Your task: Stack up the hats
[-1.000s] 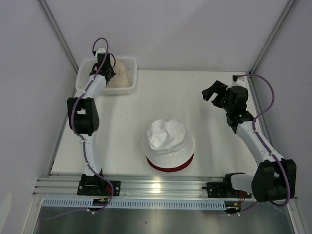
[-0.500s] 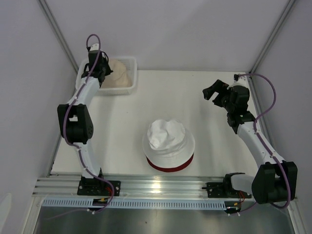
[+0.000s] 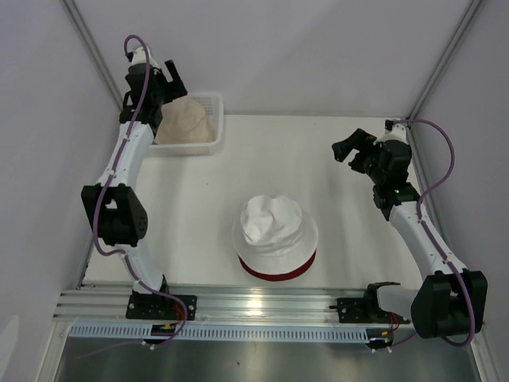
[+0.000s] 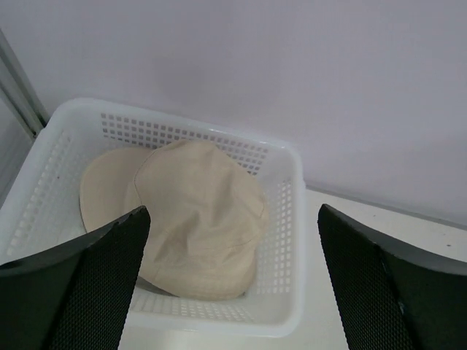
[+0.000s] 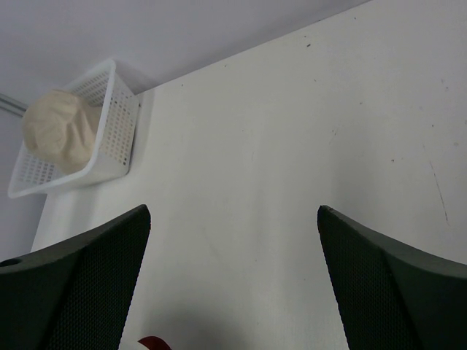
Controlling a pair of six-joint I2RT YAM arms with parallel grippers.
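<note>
White tabletop beneath, I am hovering the left gripper, jaws spread, over the cream-beige fabric bucket hat in the white plastic mesh basket, upper left, meaning to pinch crown fabric, not mesh, while the right gripper is hanging spread and empty.

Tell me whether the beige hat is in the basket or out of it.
In: the beige hat lies inside the white basket, its mesh walls all round it.

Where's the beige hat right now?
Top view: far-left corner, the beige hat lies inside the white mesh basket, below the open left end effector, ungripped.
</note>
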